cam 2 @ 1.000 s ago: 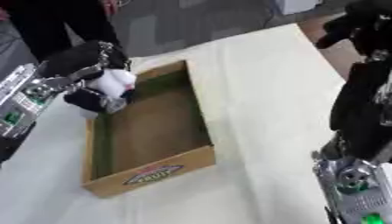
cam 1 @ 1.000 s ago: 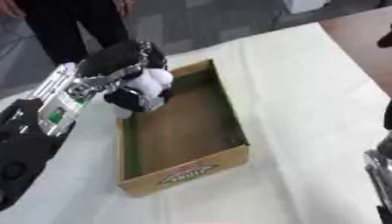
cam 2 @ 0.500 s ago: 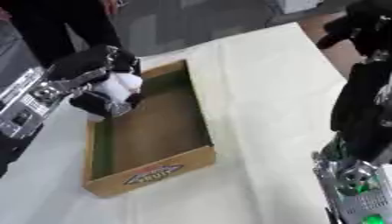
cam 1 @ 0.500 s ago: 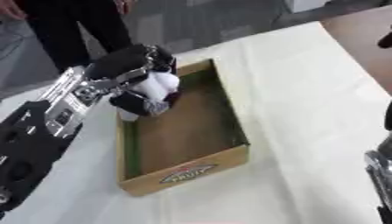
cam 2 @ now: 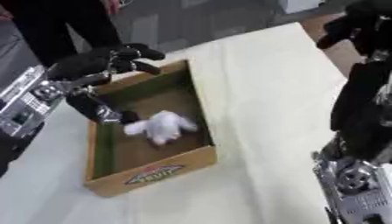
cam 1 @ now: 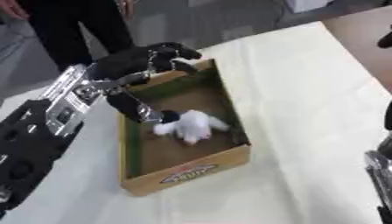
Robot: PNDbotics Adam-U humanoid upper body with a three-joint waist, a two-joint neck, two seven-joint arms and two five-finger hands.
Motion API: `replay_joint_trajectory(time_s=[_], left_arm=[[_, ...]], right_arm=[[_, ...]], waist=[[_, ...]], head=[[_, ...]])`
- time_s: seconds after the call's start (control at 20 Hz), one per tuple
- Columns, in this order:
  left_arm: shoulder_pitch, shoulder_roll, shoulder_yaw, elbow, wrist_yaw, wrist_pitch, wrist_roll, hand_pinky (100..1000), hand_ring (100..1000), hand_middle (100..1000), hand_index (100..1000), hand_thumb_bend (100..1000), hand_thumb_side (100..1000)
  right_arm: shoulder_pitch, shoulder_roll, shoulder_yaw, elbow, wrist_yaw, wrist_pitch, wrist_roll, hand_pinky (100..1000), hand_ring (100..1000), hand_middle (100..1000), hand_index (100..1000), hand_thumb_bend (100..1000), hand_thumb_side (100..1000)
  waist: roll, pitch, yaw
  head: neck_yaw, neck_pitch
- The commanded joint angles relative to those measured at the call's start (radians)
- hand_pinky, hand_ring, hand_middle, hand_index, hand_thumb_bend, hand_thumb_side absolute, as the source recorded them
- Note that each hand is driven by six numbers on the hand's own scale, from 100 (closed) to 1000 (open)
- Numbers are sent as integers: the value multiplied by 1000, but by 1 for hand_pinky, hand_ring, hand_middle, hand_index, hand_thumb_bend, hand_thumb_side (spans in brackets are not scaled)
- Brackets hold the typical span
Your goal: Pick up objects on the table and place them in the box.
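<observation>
I read this drop as done: the white soft toy (cam 1: 187, 126) lies on the floor of the cardboard box (cam 1: 183, 175), just below and a little right of my left hand (cam 1: 141, 61), and nothing is touching it. That hand hangs over the box's far left corner with its fingers (cam 1: 180, 52) curled, holding nothing; the thumb points down toward the toy without reaching it.

As for what is left, I can find no other loose object on the pale surface (cam 1: 306, 87) around the box, though the view cuts the surface off on the left and near sides, so something may lie out of sight there.

The right hand (cam 2: 341, 30) shows only as a dark shape high at the right edge of the right eye view, and I cannot tell how its fingers are set. The dark patch beside the toy is the tip of my left thumb.
</observation>
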Motion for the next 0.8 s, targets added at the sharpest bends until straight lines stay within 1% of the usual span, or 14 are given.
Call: replay_joint_trajectory(time_s=[0.05, 0.15, 0.25, 0.35, 0.4, 0.45, 0.5, 0.55, 0.6, 0.65, 0.7, 0.75, 0.8], left_arm=[[-25, 24, 11, -18, -9, -3, -10, 1000, 969, 985, 950, 469, 884], [-26, 26, 13, -20, -7, -3, -11, 1000, 972, 987, 951, 472, 887], [-26, 29, 15, -25, -4, 0, -10, 1000, 966, 984, 947, 455, 880], [-20, 34, 21, -35, 4, 8, -2, 1000, 952, 976, 937, 389, 860], [-14, 39, 25, -42, 10, 18, 6, 1000, 949, 975, 935, 365, 847], [-6, 44, 29, -51, 16, 30, 13, 1000, 949, 976, 935, 366, 848], [3, 52, 34, -61, 21, 46, 21, 1000, 937, 969, 921, 305, 818], [12, 59, 38, -71, 25, 64, 29, 1000, 937, 969, 921, 305, 818], [20, 67, 42, -83, 27, 83, 35, 1000, 907, 956, 898, 244, 807], [30, 72, 38, -98, 40, 92, 40, 1000, 910, 958, 902, 253, 809], [36, 84, 44, -110, 49, 107, 43, 1000, 892, 941, 876, 217, 803], [42, 94, 50, -127, 53, 126, 51, 1000, 892, 941, 876, 217, 803], [49, 102, 55, -144, 60, 145, 60, 995, 869, 925, 859, 200, 796]], right_arm=[[-13, -9, -5, -13, 3, 4, 0, 366, 480, 535, 641, 100, 855], [-11, -10, -5, -13, 4, 5, 0, 366, 480, 535, 641, 100, 855], [-8, -12, -6, -13, 5, 6, -1, 367, 480, 535, 641, 100, 855], [-3, -13, -8, -13, 6, 7, -2, 366, 480, 535, 641, 100, 855], [2, -14, -9, -13, 7, 8, -4, 367, 480, 535, 641, 100, 855], [7, -16, -10, -13, 9, 9, -5, 367, 480, 535, 641, 100, 855], [15, -19, -12, -13, 11, 10, -7, 367, 480, 535, 641, 100, 856], [23, -22, -15, -13, 14, 12, -9, 367, 480, 535, 641, 100, 856], [32, -26, -16, -13, 17, 13, -11, 368, 480, 535, 641, 100, 856], [41, -30, -18, -13, 20, 15, -14, 368, 480, 535, 641, 100, 856], [53, -34, -20, -13, 23, 18, -16, 369, 480, 535, 641, 100, 856], [64, -37, -23, -13, 26, 21, -18, 369, 480, 535, 641, 100, 856], [75, -41, -26, -13, 29, 24, -21, 370, 479, 535, 641, 100, 857]], waist=[[-9, -29, 6], [-10, -30, 9], [-12, -32, 13], [-15, -35, 22], [-18, -38, 29], [-20, -41, 36], [-23, -45, 45], [-26, -49, 54], [-29, -54, 63], [-31, -59, 72], [-36, -67, 83], [-40, -74, 94], [-45, -81, 106]], head=[[-2, -4], [-3, -4], [-3, -3], [-3, 1], [-3, 4], [-3, 6], [-3, 9], [-3, 12], [-2, 14], [-2, 16], [1, 16], [5, 13], [8, 10]])
